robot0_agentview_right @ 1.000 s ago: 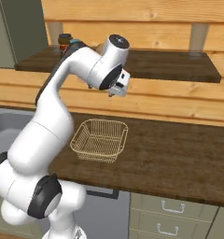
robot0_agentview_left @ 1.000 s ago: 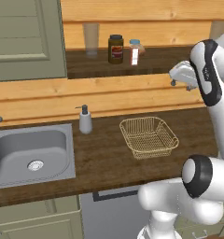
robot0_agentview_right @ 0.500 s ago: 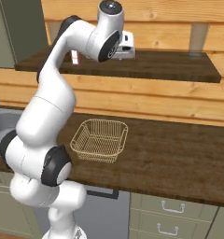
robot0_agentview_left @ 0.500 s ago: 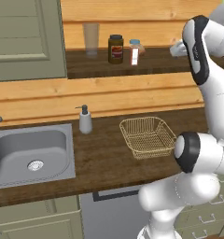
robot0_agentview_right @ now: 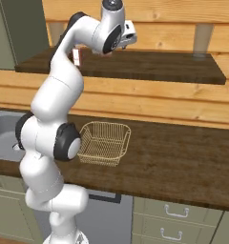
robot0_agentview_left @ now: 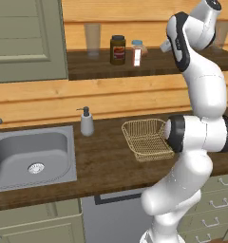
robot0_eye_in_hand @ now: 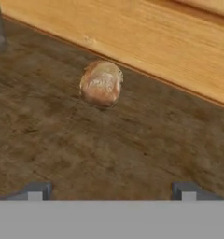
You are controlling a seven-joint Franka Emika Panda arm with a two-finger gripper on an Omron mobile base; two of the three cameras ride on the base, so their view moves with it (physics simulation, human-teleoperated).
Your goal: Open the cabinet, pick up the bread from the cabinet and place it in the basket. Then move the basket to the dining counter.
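The bread [robot0_eye_in_hand: 101, 83], a small round tan-brown roll, lies on the dark wooden shelf [robot0_agentview_right: 150, 66] close to the pale plank wall behind it, seen ahead of the hand [robot0_eye_in_hand: 111, 191], whose two finger tips stand wide apart with nothing between them and clear of the roll. The white arm [robot0_agentview_left: 196, 80] reaches up to shelf height, its hand [robot0_agentview_right: 128, 35] raised over the shelf near the wall. Farther along the same shelf stand a dark brown jar [robot0_agentview_left: 118, 49], a small bottle with a pale label [robot0_agentview_left: 137, 53] just beside it, and a clear glass [robot0_agentview_left: 92, 40]. Below, the golden wire basket [robot0_agentview_left: 144, 137] sits upright on the wood-grain counter [robot0_agentview_right: 183, 157], well apart from the roll, with a soap dispenser [robot0_agentview_left: 87, 122] and a steel sink [robot0_agentview_left: 33, 154] to its side. A grey-green cabinet door [robot0_agentview_left: 25, 40] hangs beside the shelf
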